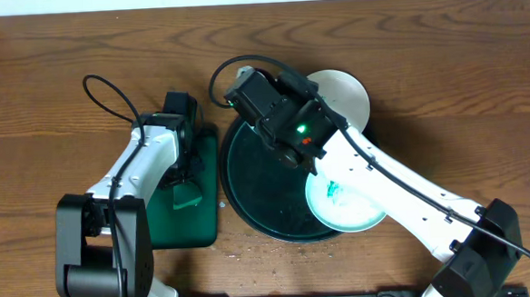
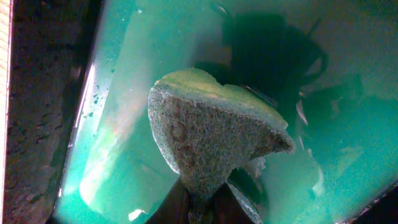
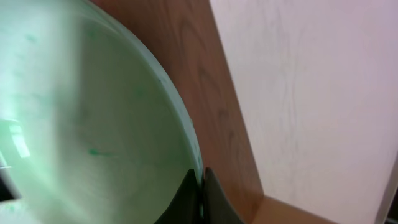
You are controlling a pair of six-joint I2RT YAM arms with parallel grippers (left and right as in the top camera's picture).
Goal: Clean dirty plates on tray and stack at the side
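The large round black-green tray (image 1: pixel 253 181) lies mid-table. One white plate (image 1: pixel 346 212) with teal smears lies on its front right part, half under my right arm. A second plate (image 1: pixel 346 91) is at the tray's back right edge. My right gripper (image 1: pixel 317 96) is shut on its rim. In the right wrist view the fingers (image 3: pixel 202 183) pinch the pale rim of this plate (image 3: pixel 93 118), which bears faint teal marks. My left gripper (image 1: pixel 187 182) is shut on a green sponge (image 2: pixel 211 137) over the rectangular tray. A third plate is not in view.
The smaller rectangular dark green tray (image 1: pixel 196 227) lies left of the round tray, and its wet teal floor (image 2: pixel 323 124) fills the left wrist view. Small crumbs or droplets (image 1: pixel 239 252) dot the table in front of the round tray. A pale wall (image 3: pixel 311 93) rises behind the table.
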